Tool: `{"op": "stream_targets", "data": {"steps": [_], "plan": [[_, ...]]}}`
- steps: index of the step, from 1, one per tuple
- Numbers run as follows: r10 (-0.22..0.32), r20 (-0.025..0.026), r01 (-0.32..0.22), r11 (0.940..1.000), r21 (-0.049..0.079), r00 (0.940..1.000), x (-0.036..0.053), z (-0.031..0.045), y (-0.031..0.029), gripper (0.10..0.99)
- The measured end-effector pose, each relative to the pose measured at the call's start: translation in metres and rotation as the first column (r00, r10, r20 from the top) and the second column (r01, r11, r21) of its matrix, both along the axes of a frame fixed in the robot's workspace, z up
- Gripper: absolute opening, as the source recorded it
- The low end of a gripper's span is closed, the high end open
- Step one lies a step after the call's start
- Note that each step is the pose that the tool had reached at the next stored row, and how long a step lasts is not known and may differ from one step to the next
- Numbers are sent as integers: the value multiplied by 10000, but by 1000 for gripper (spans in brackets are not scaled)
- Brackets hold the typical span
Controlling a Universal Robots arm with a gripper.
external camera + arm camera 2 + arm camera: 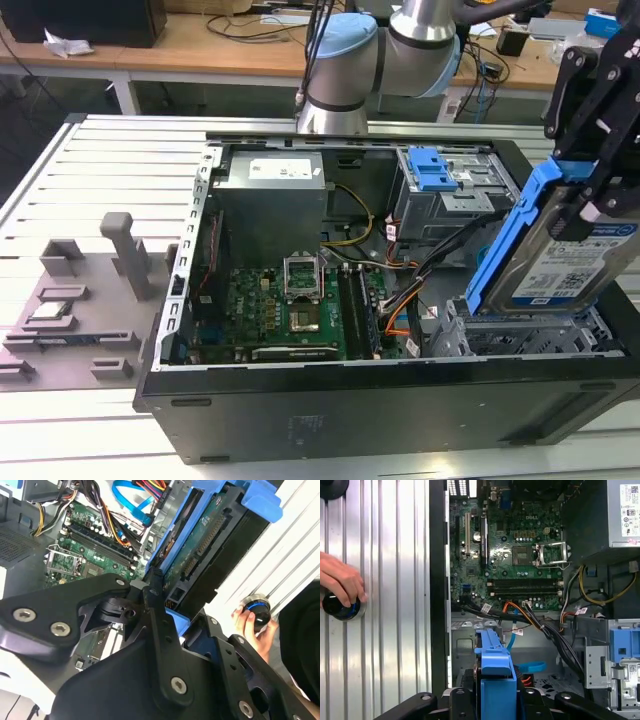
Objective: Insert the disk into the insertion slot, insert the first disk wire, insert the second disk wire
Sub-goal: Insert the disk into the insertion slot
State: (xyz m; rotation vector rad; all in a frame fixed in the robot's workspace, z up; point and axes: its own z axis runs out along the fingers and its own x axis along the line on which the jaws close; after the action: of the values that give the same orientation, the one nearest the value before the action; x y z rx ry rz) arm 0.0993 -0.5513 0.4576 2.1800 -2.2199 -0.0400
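We see a silver arm (425, 18) with pale-blue joint caps (345, 45) and a black gripper (588, 185) studded with silver screws (171, 685).

the open case (400, 410) lies on the counter (60, 430). inside, the power supply (275, 195) sits behind the motherboard (290, 310). at the exterior view's right, the disk (575, 255) hangs tilted over the insertion slot (500, 335). a fixture plate (70, 320) lies beside the case, at the exterior view's left.
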Motion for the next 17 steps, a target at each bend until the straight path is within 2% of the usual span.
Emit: {"op": "stream_targets", "data": {"steps": [2, 3, 8, 15, 17], "plan": [[0, 0, 0, 10000, 3, 10000, -1, -41, 11, 365], [-1, 0, 1, 10000, 0, 10000, -2, -85, 20, 365], [0, 0, 0, 10000, 3, 10000, -1, -147, 67, 365], [-1, 0, 1, 10000, -10, 10000, -1, -215, 68, 365], [0, 0, 0, 10000, -10, 10000, 0, -259, 68, 365]]}}
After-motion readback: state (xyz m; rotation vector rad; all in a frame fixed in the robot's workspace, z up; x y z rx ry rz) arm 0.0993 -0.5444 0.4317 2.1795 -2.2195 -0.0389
